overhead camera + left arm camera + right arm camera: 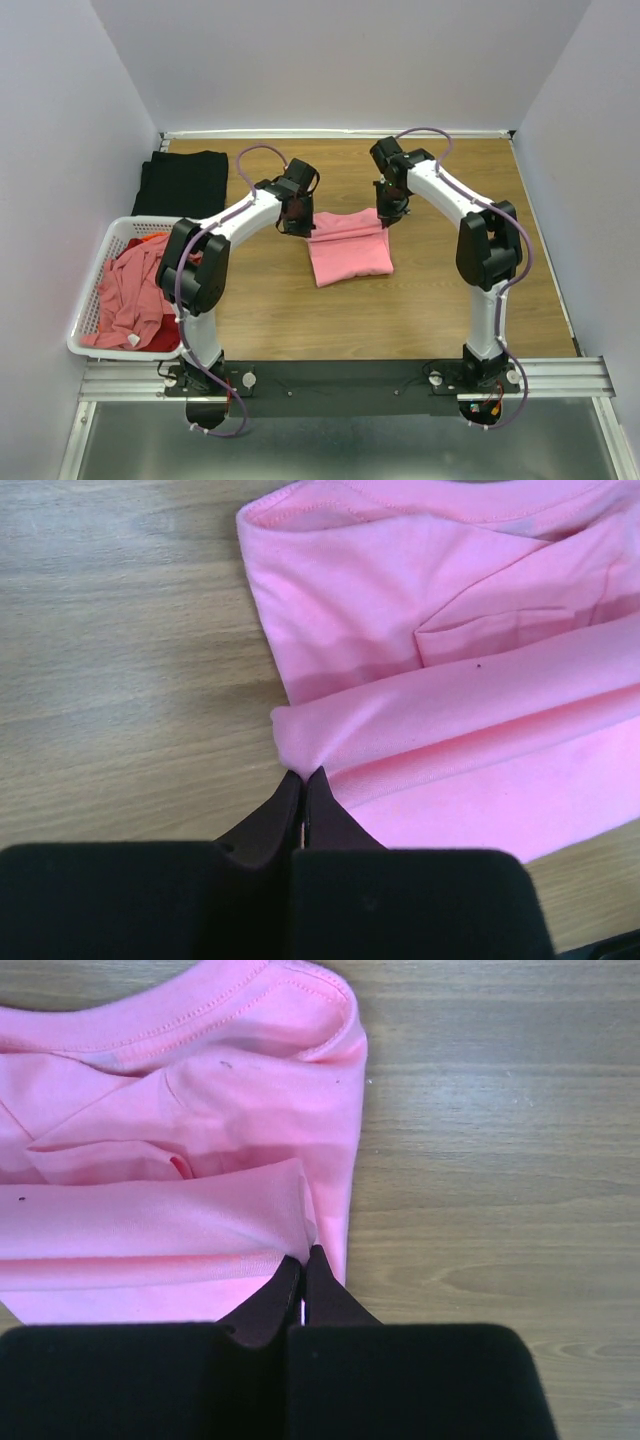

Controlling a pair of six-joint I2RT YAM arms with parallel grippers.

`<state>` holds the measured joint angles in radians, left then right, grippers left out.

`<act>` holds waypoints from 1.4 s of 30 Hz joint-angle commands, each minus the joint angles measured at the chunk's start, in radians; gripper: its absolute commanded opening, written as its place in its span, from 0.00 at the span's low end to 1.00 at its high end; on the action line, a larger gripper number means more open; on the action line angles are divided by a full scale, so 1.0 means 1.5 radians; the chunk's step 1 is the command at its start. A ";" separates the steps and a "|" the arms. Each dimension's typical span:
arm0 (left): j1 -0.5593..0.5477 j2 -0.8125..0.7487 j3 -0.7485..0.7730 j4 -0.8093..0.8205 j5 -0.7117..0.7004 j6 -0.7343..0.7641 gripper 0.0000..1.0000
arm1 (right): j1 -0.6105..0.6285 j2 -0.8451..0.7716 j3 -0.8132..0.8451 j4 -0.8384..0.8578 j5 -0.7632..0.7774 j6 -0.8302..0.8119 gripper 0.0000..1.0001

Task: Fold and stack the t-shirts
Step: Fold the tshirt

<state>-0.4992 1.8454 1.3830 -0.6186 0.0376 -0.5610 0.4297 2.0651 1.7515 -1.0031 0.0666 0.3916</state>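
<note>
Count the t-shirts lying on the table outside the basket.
2. A folded pink t-shirt lies in the middle; a black t-shirt lies at the far-left corner. More are heaped in the basket, partly hidden.

No text, label, brand, number or sign can be read on the pink t-shirt [348,250], the basket [84,318] or the wooden surface [280,300].

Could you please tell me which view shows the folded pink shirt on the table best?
Top external: nearly the whole pink shirt shows there. Left wrist shows only the side by the left gripper, close up; right wrist shows only the side by the right gripper.
</note>
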 commanded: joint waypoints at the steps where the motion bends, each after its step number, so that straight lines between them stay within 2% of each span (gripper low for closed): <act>1: 0.018 -0.009 0.000 -0.028 -0.064 0.017 0.00 | -0.028 -0.032 -0.023 -0.011 0.114 -0.009 0.01; 9: 0.017 -0.039 0.011 -0.019 -0.070 0.025 0.00 | -0.028 -0.105 -0.065 -0.010 0.136 0.008 0.01; 27: 0.005 -0.013 0.028 0.017 -0.074 0.045 0.00 | -0.031 -0.168 -0.159 0.020 0.168 0.054 0.01; 42: 0.001 0.050 0.023 0.047 -0.094 0.030 0.00 | -0.036 -0.133 -0.236 0.105 0.210 0.058 0.01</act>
<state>-0.5240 1.8946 1.4178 -0.5053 0.0376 -0.5430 0.4232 1.8404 1.4334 -0.8188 0.1993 0.4976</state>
